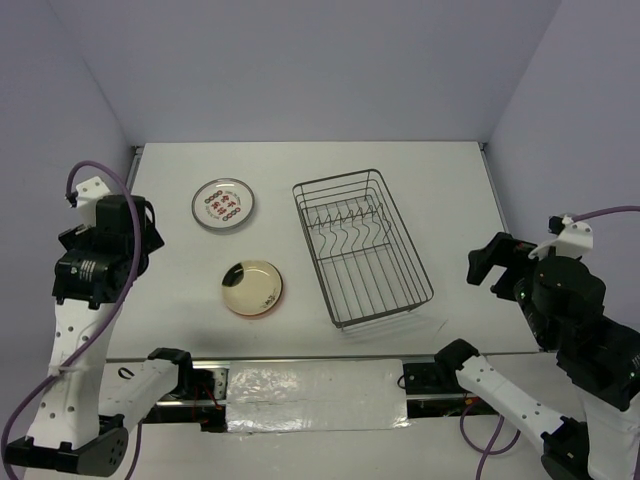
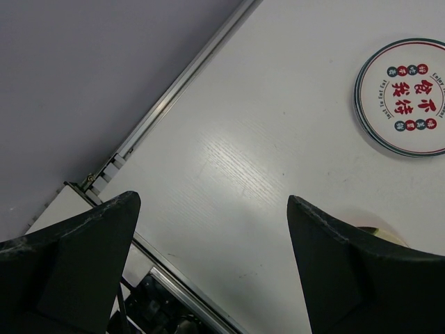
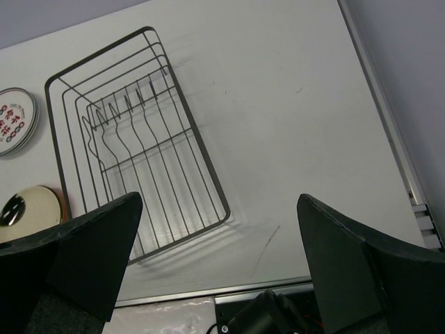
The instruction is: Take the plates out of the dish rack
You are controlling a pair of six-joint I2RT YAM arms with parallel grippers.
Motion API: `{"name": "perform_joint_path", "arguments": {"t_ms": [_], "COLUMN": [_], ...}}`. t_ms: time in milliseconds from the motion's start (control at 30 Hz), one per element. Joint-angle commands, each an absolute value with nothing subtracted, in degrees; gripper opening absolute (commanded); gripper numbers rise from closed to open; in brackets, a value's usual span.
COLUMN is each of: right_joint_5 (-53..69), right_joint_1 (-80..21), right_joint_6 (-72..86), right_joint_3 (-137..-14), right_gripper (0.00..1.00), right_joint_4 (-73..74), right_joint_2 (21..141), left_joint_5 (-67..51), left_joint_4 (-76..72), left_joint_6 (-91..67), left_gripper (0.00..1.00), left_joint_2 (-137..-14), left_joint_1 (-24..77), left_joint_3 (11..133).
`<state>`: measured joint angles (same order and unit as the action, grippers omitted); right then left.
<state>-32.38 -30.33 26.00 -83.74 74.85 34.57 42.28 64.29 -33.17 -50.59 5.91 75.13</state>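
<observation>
The grey wire dish rack [image 1: 362,247] stands in the middle of the table with no plates in it; it also shows in the right wrist view [image 3: 132,139]. A stack of white plates with red motifs [image 1: 224,204] lies left of the rack, also in the left wrist view [image 2: 407,97]. A cream plate with a dark blotch on an orange plate [image 1: 252,287] lies nearer, also in the right wrist view [image 3: 28,209]. My left gripper [image 2: 212,261] is open and empty, raised at the table's left edge. My right gripper [image 3: 215,264] is open and empty, raised right of the rack.
Purple walls close the table at the back and both sides. A metal rail [image 1: 310,358] with a plastic-covered strip [image 1: 315,395] runs along the near edge between the arm bases. A dark scuff mark [image 3: 266,245] lies near the rack's front corner.
</observation>
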Motion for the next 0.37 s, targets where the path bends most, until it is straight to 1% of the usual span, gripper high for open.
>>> {"name": "perform_joint_path", "arguments": {"t_ms": [0, 233, 333], "right_joint_5": [-32.96, -33.13, -33.57], "right_joint_1": [-30.06, -30.06, -29.97], "right_joint_6": [26.98, 28.04, 28.48], "right_joint_3": [-82.79, -81.92, -81.48], "right_gripper": [1.00, 1.00, 1.00], "right_joint_4": [70.84, 68.73, 68.03], "right_joint_2": [34.28, 35.07, 35.42], "left_joint_5": [41.93, 37.89, 38.05], "left_joint_4": [62.93, 61.79, 61.35], "left_joint_6": [-32.52, -32.78, -32.43], "left_gripper": [1.00, 0.99, 1.00], "left_joint_2": [-51.41, -52.29, -52.64], "left_joint_1": [5.89, 5.89, 5.89], "left_joint_3": [77.17, 75.77, 75.93]}}
